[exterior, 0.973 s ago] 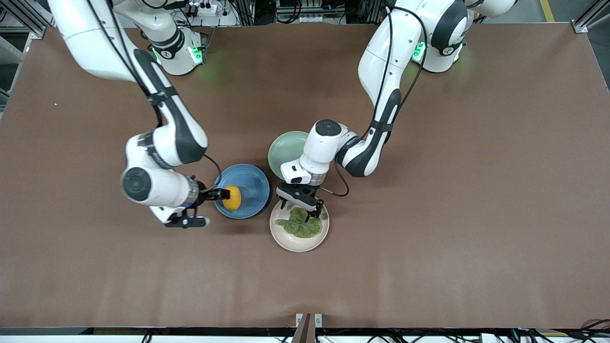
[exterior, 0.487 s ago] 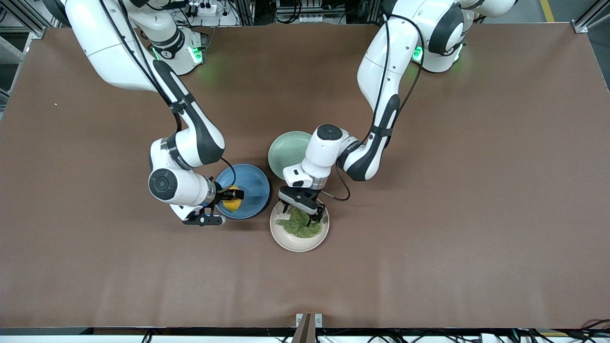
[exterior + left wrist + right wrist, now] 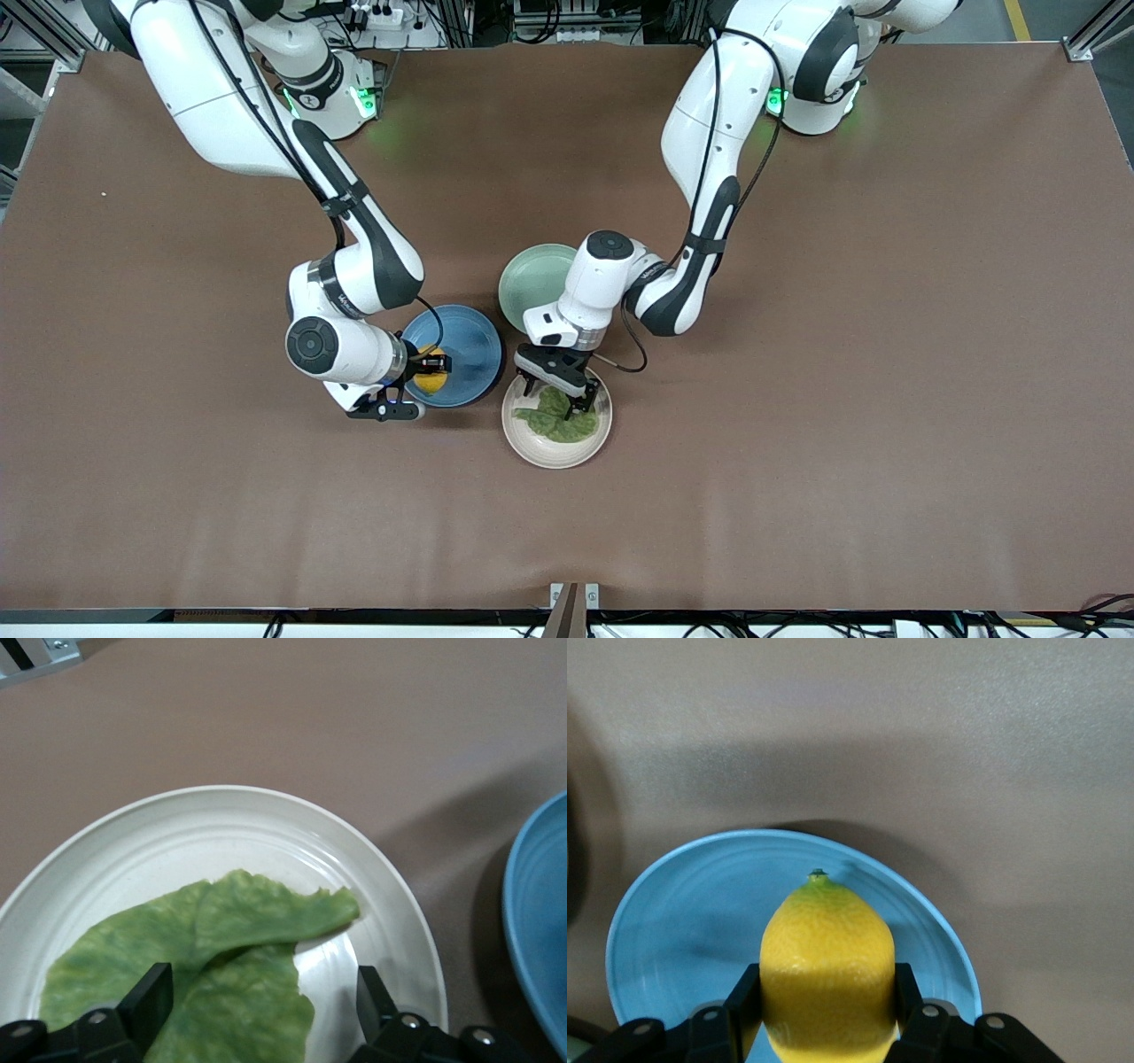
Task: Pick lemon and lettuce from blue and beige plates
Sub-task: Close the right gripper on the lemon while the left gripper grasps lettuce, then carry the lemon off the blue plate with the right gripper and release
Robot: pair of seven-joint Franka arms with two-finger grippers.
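Lying nearest to the front camera, on the beige plate [image 3: 556, 443], the lettuce [image 3: 556, 424] flat and green, and over it the left gripper [image 3: 555, 392], lower now than a second ago, its two fingers [image 3: 149, 1003] set wide on either side of the leaf and just starting to narrow, not yet pinching anything. Sitting a little farther from the camera, toward the right arm's end of the table, the blue plate [image 3: 461, 354] with the lemon [image 3: 431, 379] near its rim. Closed now on the lemon: the right gripper [image 3: 429, 364], which half a second ago was only open around it; in the right wrist view the black fingers [image 3: 741, 999] pressed against both sides of the yellow fruit. Farther again, beside both plates, a pale green plate [image 3: 532, 282], holding nothing. Judging from this: lemon grasp made but the fruit not lifted from the plate; lettuce grasp just beginning, so a thin flat leaf likely to slip if the fingers close too high.
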